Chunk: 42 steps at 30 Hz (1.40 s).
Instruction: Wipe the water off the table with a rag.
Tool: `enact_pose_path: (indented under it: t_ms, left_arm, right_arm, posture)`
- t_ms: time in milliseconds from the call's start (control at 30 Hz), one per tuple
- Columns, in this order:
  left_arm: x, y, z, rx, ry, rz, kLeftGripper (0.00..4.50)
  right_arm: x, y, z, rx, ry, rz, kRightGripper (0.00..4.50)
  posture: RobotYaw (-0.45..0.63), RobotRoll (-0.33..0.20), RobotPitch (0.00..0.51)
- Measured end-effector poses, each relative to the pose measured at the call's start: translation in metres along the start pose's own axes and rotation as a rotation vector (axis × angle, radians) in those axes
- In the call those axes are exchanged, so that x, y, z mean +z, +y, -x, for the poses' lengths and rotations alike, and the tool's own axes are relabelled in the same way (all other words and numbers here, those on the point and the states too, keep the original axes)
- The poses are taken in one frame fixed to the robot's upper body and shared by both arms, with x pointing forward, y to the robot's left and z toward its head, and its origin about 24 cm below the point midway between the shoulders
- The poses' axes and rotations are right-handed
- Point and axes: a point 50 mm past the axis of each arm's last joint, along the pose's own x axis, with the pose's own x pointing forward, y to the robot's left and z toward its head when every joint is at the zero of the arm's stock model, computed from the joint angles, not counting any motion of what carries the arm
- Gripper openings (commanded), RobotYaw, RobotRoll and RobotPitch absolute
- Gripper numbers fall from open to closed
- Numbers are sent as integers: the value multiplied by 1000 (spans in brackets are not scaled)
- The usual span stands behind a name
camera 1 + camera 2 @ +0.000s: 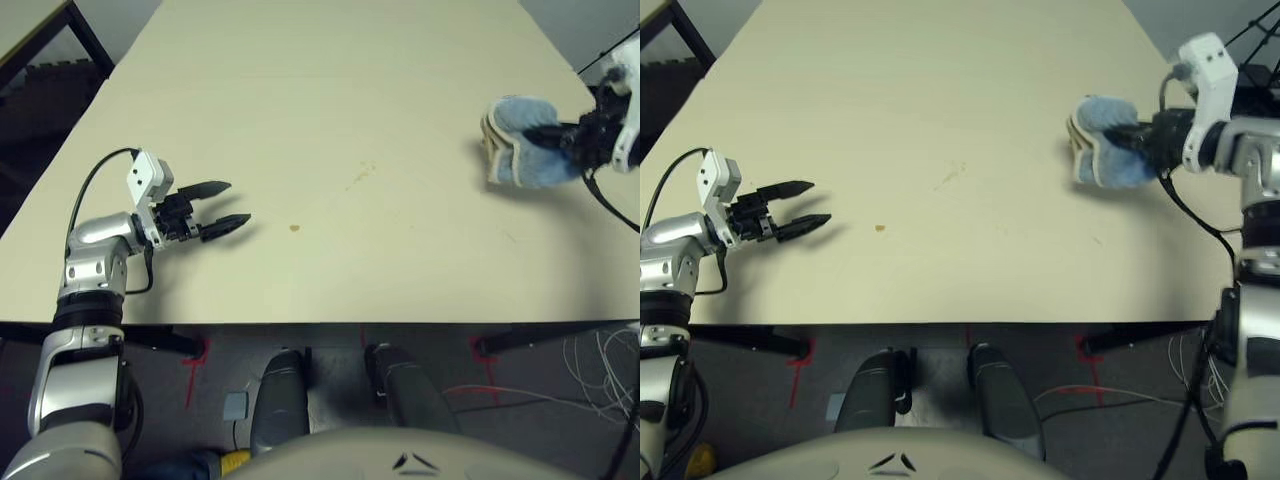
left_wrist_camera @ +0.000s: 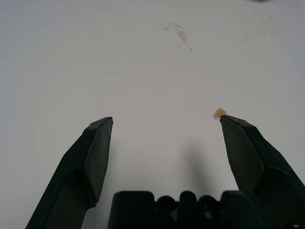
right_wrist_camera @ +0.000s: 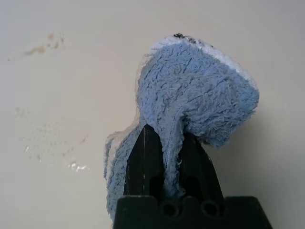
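The light blue rag with a cream edge is bunched up at the far right of the pale table. My right gripper is shut on it, with cloth pinched between the black fingers. The water shows as a small amber drop near the front middle and a faint brown smear further back. My left gripper hovers open over the table's front left, pointing right. The drop lies just past one of its fingertips.
The table's front edge runs across just ahead of me. A smaller beige table with a black frame stands at the far left. Cables lie on the floor at the right.
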Motion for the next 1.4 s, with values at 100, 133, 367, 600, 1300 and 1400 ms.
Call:
enact_pose_path:
  t_ms: [100, 133, 367, 600, 1300, 1400]
  left_arm:
    - [1, 0, -1, -1, -4, -3, 4500]
    - [2, 1, -1, -1, -5, -5, 4500]
    - [3, 1, -2, -1, -7, -7, 4500]
    - [6, 1, 0, 4, -11, -13, 4500]
    - [12, 45, 34, 825, -225, 29, 4500]
    - [11, 52, 39, 930, -239, 41, 4500]
  right_arm:
    - [-9, -2, -5, -10, 11, -22, 114]
    - [-10, -2, -7, -15, 9, -19, 114]
    - [-30, -12, -23, -117, 23, 0, 1545]
    - [-26, -23, -16, -237, 5, 76, 4243]
    - [-26, -39, 15, -446, -646, 7, 4490]
    - [-37, -39, 12, -462, -682, -14, 4490]
  posture:
    - [-191, 0, 134]
    - [-191, 0, 134]
    - [-180, 0, 133]
    - [-169, 0, 134]
    - [-143, 0, 142]
    - [-138, 0, 141]
